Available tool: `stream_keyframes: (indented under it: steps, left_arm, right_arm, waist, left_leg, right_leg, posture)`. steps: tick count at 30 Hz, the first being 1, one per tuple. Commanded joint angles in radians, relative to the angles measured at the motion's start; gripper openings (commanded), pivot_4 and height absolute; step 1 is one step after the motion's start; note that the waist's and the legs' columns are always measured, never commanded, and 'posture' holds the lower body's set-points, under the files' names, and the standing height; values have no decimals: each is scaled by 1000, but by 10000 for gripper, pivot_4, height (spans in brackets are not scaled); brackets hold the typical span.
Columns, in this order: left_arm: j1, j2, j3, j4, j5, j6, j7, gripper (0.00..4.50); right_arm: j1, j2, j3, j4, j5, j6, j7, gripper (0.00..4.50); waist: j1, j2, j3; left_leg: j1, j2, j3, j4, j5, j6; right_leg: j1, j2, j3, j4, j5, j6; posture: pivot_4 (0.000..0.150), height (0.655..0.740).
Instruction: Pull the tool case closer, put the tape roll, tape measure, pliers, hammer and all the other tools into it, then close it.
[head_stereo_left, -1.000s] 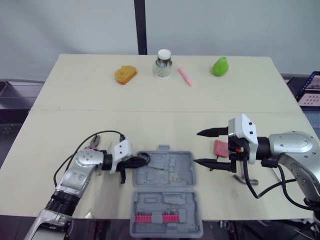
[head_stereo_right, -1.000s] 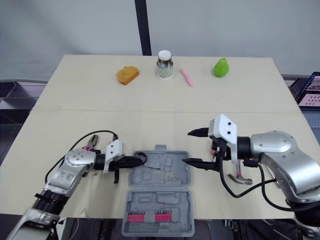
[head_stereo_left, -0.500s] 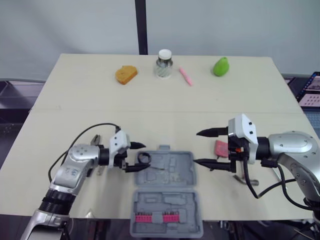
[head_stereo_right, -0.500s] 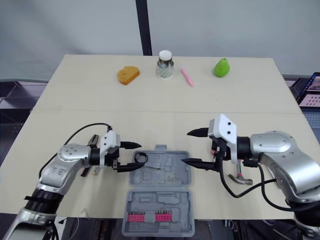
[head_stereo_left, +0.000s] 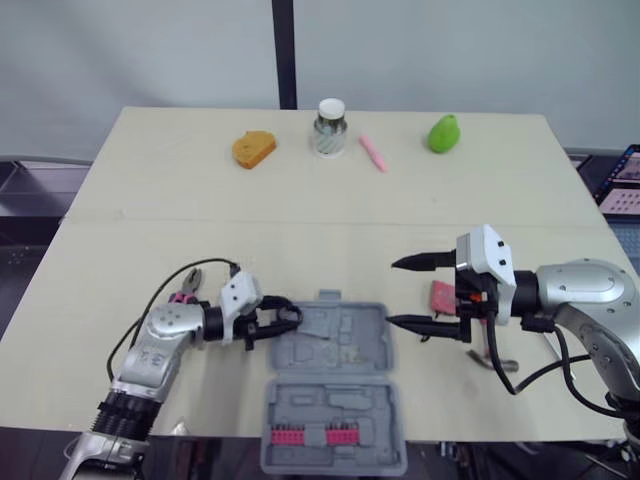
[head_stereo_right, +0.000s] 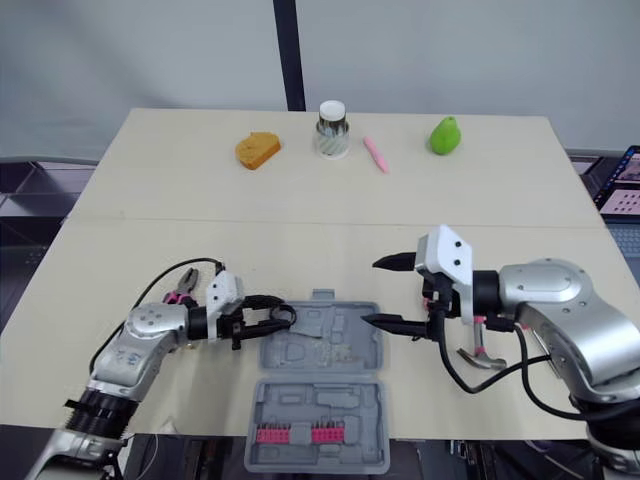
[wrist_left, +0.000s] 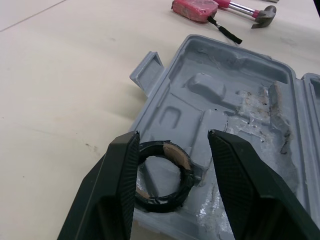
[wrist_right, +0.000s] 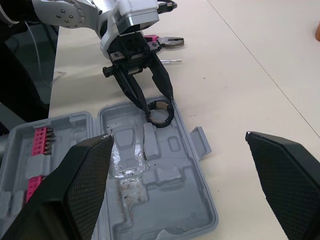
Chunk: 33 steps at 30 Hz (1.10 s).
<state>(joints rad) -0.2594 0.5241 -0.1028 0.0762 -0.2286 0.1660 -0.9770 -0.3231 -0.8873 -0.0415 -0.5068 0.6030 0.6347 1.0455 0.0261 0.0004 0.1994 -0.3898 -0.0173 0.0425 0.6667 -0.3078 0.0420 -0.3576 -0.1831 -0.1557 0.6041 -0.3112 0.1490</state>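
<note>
Since half a second ago the left gripper (wrist_left: 172, 140) has come forward again to the tool case (head_stereo_left: 372, 340). Then it stood drawn back with its fingers spread wide. Now the fingers have narrowed and sit either side of the tape roll (wrist_left: 159, 206). They are not clamped on it. In the left wrist view one finger is at the roll's edge, and a gap shows between the roll and the other finger. The roll lies at the left corner of the case's moulded tray, up against the rim and not yet seated in a pocket, as far as I can tell.

The right gripper (head_stereo_left: 393, 293) hangs just off the right side of the case with its fingers spread wide and nothing between them. The pink tape measure (head_stereo_left: 443, 296) lies on the table right of the case, the hammer (head_stereo_left: 495, 355) a little beyond it. The pliers (head_stereo_left: 188, 285) lie to the left of the case, behind the left arm.

The case lies open and close to the robot, its lid half holding a row of pink bits (head_stereo_left: 305, 436), so the pulling looks finished. My reading is that the tape roll is the step in hand. It needs either a small nudge deeper into the tray or a clean release and lift away. After that the right gripper seems best placed for the tape measure. It would have to drop over it, close, and carry it left into the tray.
</note>
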Motion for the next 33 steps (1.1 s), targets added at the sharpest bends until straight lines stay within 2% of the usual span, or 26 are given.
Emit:
stream_keyframes:
  steps: [1, 19, 33]
  left_arm:
    - [-4, -4, 11, 7, 0, -26, 6, 15459]
    - [-39, -40, -40, 70, 68, -76, 41, 15459]
    - [-19, -21, -45, 66, 83, -106, 23, 15459]
  right_arm:
    - [-8, 5, 3, -13, 7, -13, 4, 45000]
    - [-7, 10, 7, -15, 8, -13, 4, 45000]
    - [-2, 8, 3, -19, 8, -15, 2, 45000]
  waist:
    - [0, 0, 0]
    - [0, 0, 0]
    - [0, 0, 0]
  left_leg:
    - [0, 0, 0, 0, 0, 0]
    - [0, 0, 0, 0, 0, 0]
    - [0, 0, 0, 0, 0, 0]
  right_leg:
    - [0, 0, 0, 0, 0, 0]
    - [0, 0, 0, 0, 0, 0]
    - [0, 0, 0, 0, 0, 0]
  posture:
    - [1500, 7400]
    - [1500, 7400]
    - [1500, 7400]
